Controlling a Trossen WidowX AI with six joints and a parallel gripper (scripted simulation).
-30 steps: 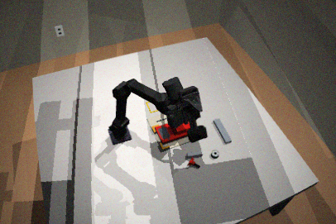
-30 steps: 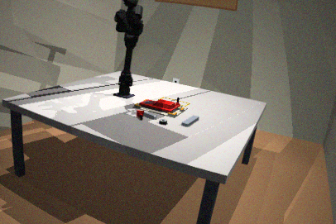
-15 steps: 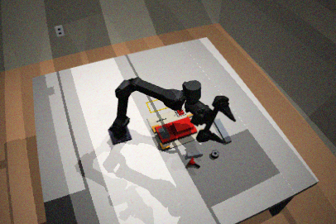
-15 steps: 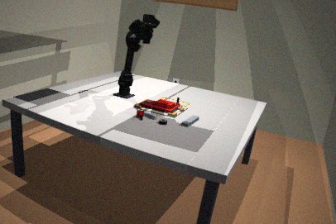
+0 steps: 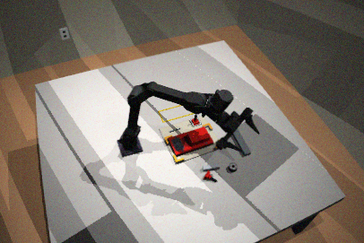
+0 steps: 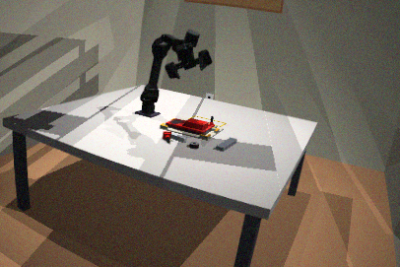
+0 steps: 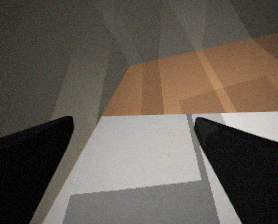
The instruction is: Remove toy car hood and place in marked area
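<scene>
My black two-fingered end effector (image 5: 249, 141) (image 6: 188, 73) (image 7: 135, 122), wide open and empty, hangs high above the long red toy car (image 5: 199, 137) (image 6: 197, 125), whose length points away from my base.

top+ext: high obliques, whole tbl shared | wrist: close, twd far tbl edge (+floor)

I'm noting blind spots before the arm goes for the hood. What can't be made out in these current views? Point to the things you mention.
- Marked area (image 5: 170, 120): top view, the arm covers part of its outline.
- Toy car's hood seam: top and exterior views, too small and grainy.
- Toy car (image 5: 197, 139) (image 6: 189, 124): outside the wrist view.
- Gripper (image 5: 239, 132) (image 6: 191, 69) (image 7: 135, 122): wrist view, edges cut off the finger bases.
</scene>
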